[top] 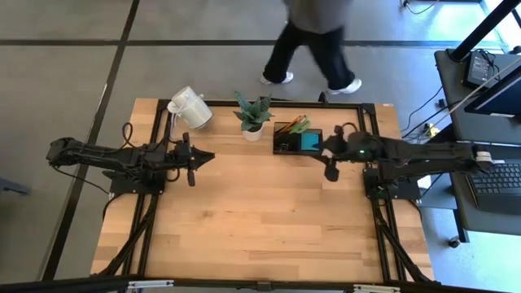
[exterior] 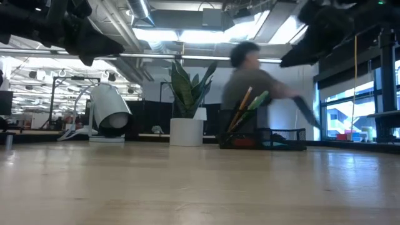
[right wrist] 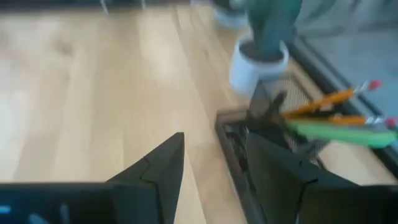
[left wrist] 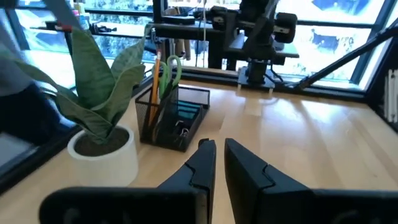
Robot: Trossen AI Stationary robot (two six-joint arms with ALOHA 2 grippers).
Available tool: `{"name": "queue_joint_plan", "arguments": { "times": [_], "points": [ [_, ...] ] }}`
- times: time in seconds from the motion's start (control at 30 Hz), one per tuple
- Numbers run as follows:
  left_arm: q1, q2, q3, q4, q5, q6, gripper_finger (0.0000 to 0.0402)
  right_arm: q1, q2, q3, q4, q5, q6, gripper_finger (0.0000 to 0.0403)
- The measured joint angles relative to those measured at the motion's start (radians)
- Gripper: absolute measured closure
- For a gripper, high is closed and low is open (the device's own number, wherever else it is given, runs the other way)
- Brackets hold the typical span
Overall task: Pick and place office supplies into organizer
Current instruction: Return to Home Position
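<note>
Right gripper [right wrist: 214,138] hangs open beside organizer [exterior: 284,139]; pencils [exterior: 240,106] stand slanted inside.

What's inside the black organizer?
In the organizer, pencils and green-handled scissors stand tilted; the blue sticky-note pad lies beside them. Smaller items can be made out through the mesh.

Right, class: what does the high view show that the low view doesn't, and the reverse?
Only high: both arms end to end, with the right gripper near the organizer, plus a keyboard beside the table. Only low: ceiling lights and windows behind. Both: the white desk lamp, the plant, the organizer holding pencils and scissors, and a person beyond the table.
</note>
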Motion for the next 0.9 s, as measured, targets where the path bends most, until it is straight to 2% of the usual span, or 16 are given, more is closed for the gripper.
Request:
{"name": "queue_joint_plan", "arguments": {
  "times": [0.13,0.37,0.5,0.9],
  "points": [
    [0.0,-0.001,0.0,-0.003,-0.022,-0.022,0.0375,0.0,-0.15,-0.081,0.054,-0.02,-0.014,0.0227],
    [0.0,-0.002,0.0,-0.04,-0.139,0.014,0.0375,0.0,-0.359,-0.201,0.044,-0.029,0.021,0.0227],
    [0.0,-0.03,0.0,-0.083,-0.15,0.023,0.0375,0.0,-0.47,-0.263,0.043,-0.028,0.038,0.0227],
    [0.0,-0.327,0.0,-0.251,-0.13,0.033,0.0375,0.0,-0.723,-0.329,-0.054,-0.028,0.054,0.0227]
  ]
}}
